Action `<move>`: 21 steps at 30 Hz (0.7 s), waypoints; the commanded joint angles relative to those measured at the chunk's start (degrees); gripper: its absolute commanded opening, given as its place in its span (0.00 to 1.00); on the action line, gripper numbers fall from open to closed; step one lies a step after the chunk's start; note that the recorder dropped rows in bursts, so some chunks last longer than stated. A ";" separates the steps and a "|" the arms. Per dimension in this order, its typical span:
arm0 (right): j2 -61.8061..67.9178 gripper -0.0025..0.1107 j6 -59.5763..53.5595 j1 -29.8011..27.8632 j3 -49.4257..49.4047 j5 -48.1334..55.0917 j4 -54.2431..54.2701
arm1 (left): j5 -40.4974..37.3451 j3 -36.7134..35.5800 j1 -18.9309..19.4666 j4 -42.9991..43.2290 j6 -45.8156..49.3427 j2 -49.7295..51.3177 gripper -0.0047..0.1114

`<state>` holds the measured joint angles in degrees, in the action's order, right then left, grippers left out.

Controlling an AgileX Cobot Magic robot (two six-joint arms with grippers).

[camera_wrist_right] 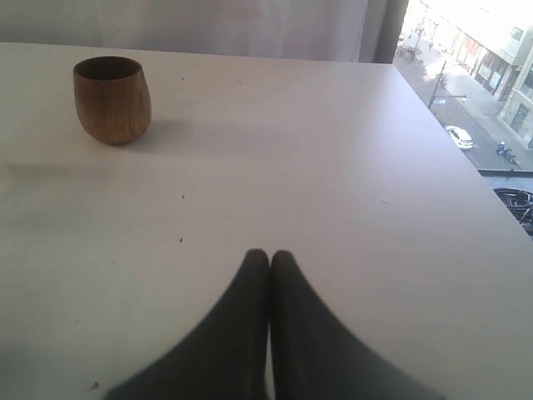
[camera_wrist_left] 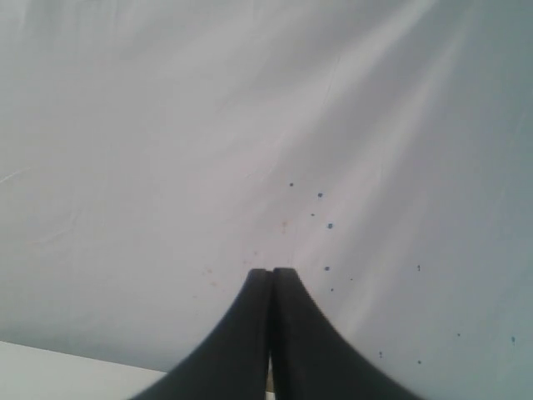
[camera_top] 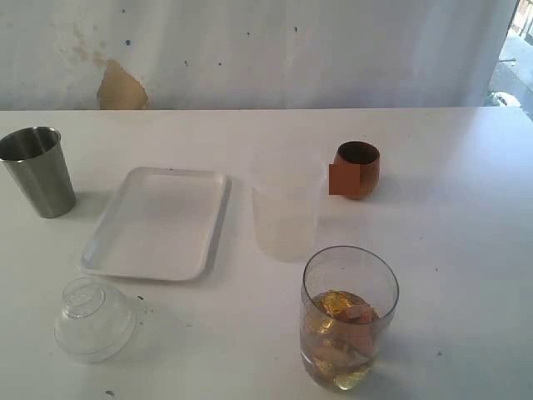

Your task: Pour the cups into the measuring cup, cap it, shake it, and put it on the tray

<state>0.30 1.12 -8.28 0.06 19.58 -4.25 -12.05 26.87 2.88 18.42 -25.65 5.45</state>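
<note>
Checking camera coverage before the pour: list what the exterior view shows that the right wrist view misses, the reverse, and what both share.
Exterior only: steel tumbler, white tray, frosted cup, clear measuring cup with gold and brown contents, domed lid. Right wrist only: the right gripper, shut and holding nothing, and a street with cars outside the window. Both: the wooden cup and the white table.

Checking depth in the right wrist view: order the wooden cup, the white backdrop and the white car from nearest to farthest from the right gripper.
From the right gripper:
1. Wooden cup, standing on the table ahead of it.
2. White backdrop, hanging beyond the table's far edge.
3. White car, outdoors, far past the table.
</note>
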 commanded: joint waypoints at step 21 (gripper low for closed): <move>-0.30 0.02 0.21 0.24 -0.06 -0.11 -0.24 | -2.63 -0.19 -0.33 -1.09 -0.06 -0.20 0.04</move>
<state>0.30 1.12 -8.28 0.06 19.58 -4.25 -14.73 26.87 2.88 18.04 -25.55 5.36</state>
